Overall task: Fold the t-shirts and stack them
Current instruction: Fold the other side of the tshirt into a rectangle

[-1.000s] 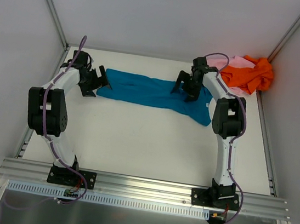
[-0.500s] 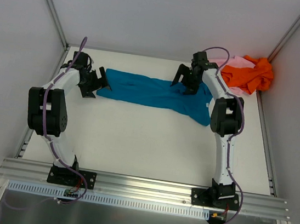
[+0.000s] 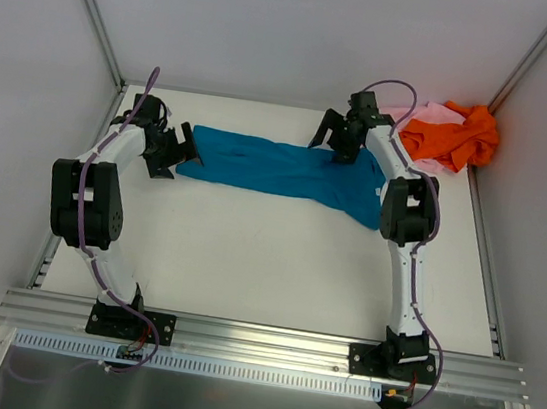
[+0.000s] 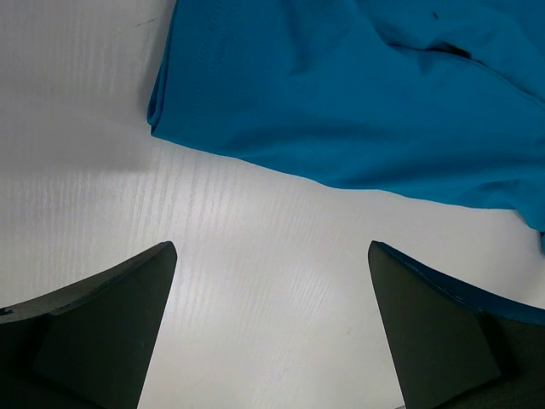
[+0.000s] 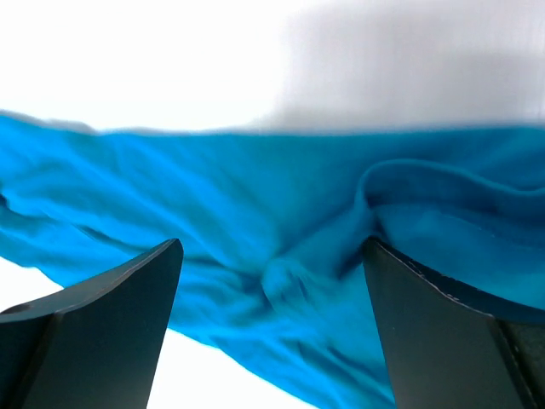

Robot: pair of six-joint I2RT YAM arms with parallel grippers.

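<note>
Top view: the right gripper point(image 3: 328, 141) has been drawn back toward 12 o'clock, still over the teal-blue t-shirt point(image 3: 279, 165), which is left stretched mid-scene. The left gripper point(image 3: 181, 157) is unmoved. The orange t-shirt point(image 3: 454, 136) and pink t-shirt point(image 3: 422, 111) are heaped at 1 o'clock.

Left wrist: the left gripper is spread and empty, the teal-blue t-shirt lying at 12 o'clock.

Right wrist: the right gripper is parted, with nothing gripped. Regrasping is judged needed.

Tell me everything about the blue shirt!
The teal-blue t-shirt is soft, plain cloth, stretched out in a long, wrinkly strip flat on the white table, toward its far side. Its right end is wider. The open left gripper sits just off its left end; the open right gripper hovers over it. Neither holds it.
</note>
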